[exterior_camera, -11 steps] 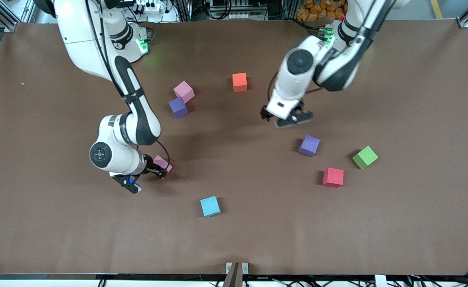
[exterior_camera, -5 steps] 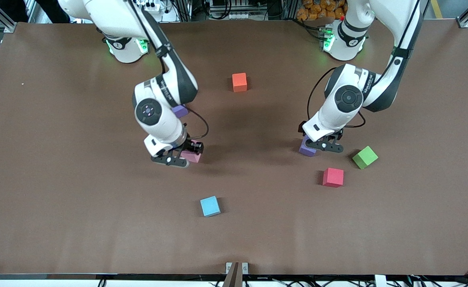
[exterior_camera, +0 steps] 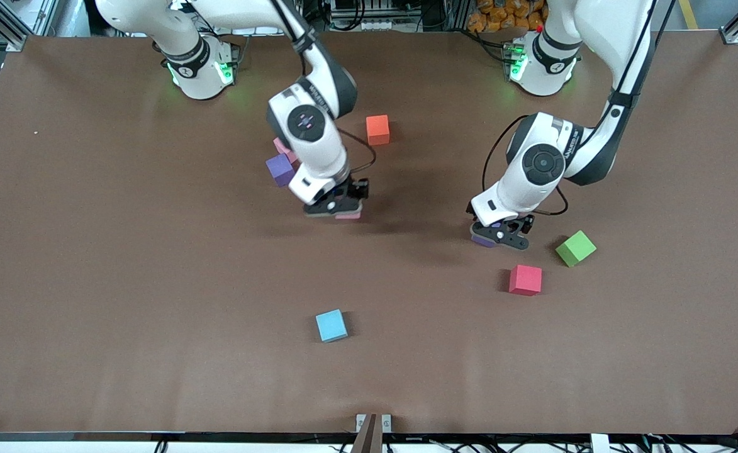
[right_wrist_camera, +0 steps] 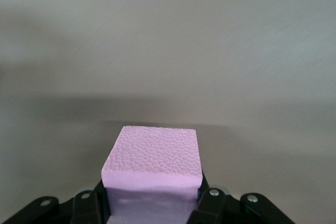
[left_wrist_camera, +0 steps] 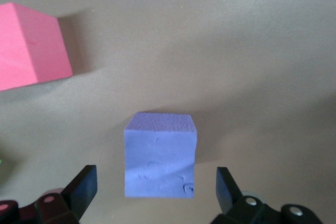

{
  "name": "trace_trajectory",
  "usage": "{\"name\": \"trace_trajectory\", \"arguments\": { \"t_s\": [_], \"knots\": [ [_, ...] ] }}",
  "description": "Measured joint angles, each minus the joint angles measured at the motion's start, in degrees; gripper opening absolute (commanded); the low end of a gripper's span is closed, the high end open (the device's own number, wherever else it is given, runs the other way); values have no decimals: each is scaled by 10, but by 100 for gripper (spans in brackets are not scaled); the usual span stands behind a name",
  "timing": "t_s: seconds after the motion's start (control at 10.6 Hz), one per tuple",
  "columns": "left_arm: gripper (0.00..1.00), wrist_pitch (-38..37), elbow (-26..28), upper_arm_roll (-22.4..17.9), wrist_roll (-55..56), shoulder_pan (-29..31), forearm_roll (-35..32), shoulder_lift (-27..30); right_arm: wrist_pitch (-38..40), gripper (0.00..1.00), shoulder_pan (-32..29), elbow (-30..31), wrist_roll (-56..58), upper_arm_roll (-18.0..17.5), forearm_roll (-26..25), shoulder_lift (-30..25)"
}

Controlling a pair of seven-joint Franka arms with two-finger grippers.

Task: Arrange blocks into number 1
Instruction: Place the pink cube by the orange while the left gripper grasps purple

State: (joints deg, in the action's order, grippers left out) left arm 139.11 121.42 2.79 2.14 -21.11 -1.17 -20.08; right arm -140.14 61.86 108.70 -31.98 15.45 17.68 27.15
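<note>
Pink matte foam cube (exterior_camera: pixel 348 215), clamped in the right gripper (exterior_camera: pixel 337 207), has travelled from the right arm's end of the table to mid-table, nearer the camera than the orange matte cube (exterior_camera: pixel 377 129). That suggests the numeral starts here. The left gripper (exterior_camera: pixel 499 234), jaws spread wide and empty, is still coming down above a purple matte cube (left_wrist_camera: pixel 160 156), not yet around it.
</note>
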Motion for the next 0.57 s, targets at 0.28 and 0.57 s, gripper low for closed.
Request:
{"name": "trace_trajectory", "arguments": {
  "t_s": [0.28,0.57],
  "knots": [
    [100,10,-3,-8,-2,0,0,-18,-51,36,59,35,-35,0,0,9],
    [100,22,-4,-8,19,0,0,-32,-68,36,86,50,-80,-5,0,25]
  ]
}}
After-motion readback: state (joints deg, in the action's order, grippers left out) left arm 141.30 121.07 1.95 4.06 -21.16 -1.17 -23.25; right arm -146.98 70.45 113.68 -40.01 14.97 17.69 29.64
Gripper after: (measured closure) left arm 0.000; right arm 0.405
